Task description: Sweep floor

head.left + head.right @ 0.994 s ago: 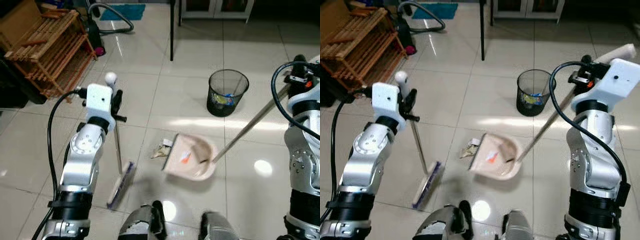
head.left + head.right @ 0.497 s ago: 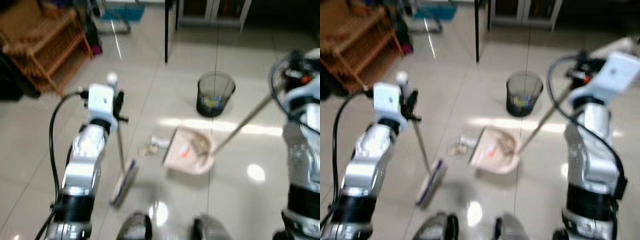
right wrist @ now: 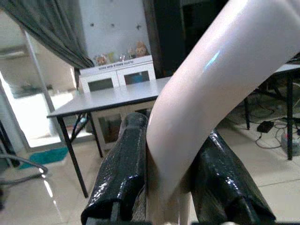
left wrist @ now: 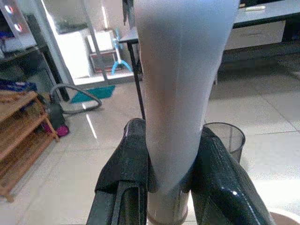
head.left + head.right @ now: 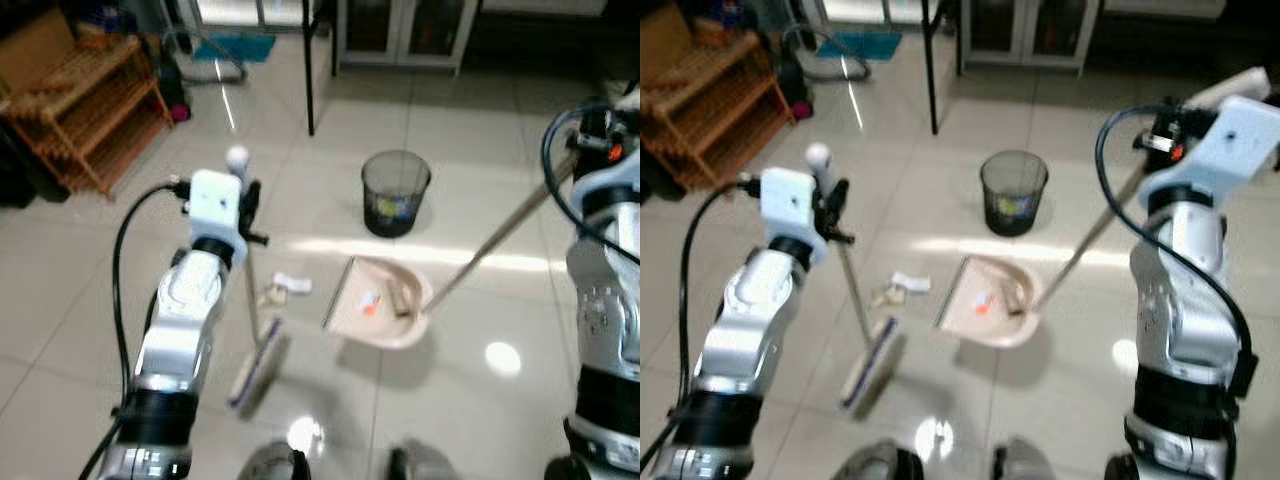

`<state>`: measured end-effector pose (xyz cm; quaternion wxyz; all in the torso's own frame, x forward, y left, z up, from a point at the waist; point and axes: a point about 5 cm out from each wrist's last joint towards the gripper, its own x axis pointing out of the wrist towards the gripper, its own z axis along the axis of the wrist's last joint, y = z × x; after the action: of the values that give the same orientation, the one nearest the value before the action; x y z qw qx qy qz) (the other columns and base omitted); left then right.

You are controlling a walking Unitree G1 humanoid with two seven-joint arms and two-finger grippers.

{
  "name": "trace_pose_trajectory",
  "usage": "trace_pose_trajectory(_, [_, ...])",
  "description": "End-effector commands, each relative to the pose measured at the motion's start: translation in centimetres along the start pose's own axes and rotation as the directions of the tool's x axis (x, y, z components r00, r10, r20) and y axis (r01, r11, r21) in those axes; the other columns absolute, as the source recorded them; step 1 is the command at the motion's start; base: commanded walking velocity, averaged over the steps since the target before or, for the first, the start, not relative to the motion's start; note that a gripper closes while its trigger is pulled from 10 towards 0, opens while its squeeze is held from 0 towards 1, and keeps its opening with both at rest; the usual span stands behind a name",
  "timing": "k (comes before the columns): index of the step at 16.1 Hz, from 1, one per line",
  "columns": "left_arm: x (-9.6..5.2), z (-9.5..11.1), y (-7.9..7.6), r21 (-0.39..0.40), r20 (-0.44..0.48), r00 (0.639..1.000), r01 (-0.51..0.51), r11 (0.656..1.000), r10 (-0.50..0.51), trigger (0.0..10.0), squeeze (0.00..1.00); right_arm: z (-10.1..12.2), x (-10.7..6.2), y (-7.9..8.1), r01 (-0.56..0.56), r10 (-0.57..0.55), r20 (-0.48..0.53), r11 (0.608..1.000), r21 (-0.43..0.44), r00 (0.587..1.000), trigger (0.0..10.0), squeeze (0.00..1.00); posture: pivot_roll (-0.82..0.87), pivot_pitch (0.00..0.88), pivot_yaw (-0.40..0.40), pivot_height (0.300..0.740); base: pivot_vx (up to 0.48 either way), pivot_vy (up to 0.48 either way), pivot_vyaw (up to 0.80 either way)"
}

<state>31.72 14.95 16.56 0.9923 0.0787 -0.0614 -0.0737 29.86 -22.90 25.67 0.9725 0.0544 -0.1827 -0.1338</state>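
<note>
While scraps lie loose on the tiles, I stand like this:
Left gripper [image 4: 164,187]: fingers pinching the broom [image 5: 252,310] handle — head just above the floor beside the litter [image 5: 283,288], ready to push.
Right gripper [image 3: 171,187]: clamped on the dustpan handle [image 5: 490,245]; the dustpan [image 5: 380,318] sits mouth toward the litter (some already inside).
Bin [image 5: 395,192]: just beyond, for emptying.

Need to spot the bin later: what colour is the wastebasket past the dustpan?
Black wire mesh; the wastebasket shows best in the left eye view.
</note>
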Motion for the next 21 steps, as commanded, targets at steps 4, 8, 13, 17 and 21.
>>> trace_pose_trajectory(4, [0.1, 0.6, 0.0, 0.016, 0.027, 1.000, -0.004, 1.000, 0.003, 10.0, 0.00, 1.0, -0.1, 0.0, 0.003, -0.004, 0.048, 1.000, 0.014, 0.999, 10.0, 0.00, -0.05, 0.098, 0.105, 0.740, 0.000, -0.311, 0.00])
trace_pose_trajectory(8, [0.1, 0.6, 0.0, 0.016, 0.027, 1.000, -0.004, 1.000, 0.003, 10.0, 0.00, 1.0, -0.1, 0.0, 0.003, -0.004, 0.048, 1.000, 0.014, 0.999, 10.0, 0.00, -0.05, 0.098, 0.105, 0.740, 0.000, -0.311, 0.00])
trace_pose_trajectory(13, [0.1, 1.4, 0.3, -0.046, 0.082, 0.996, -0.023, 0.999, 0.026, 10.0, 0.00, 0.7, 0.6, 1.4, -0.031, 0.031, 0.033, 1.000, 0.001, 0.999, 10.0, 0.00, -0.04, 0.092, 0.074, 0.740, 0.134, -0.187, 0.00])
trace_pose_trajectory(17, [-0.2, 1.4, 0.3, -0.050, 0.095, 0.995, -0.029, 0.998, 0.034, 10.0, 0.00, 0.6, 0.7, 1.7, -0.046, 0.045, 0.026, 0.999, 0.003, 0.999, 10.0, 0.00, -0.04, 0.090, 0.068, 0.740, 0.063, 0.000, 0.00])
trace_pose_trajectory(21, [-0.2, 1.3, 0.3, -0.072, 0.094, 0.995, -0.032, 0.997, 0.039, 10.0, 0.00, 0.5, 0.7, 1.9, -0.050, 0.050, 0.025, 0.999, -0.001, 0.998, 10.0, 0.00, -0.05, 0.091, 0.065, 0.740, 0.000, 0.000, 0.00])
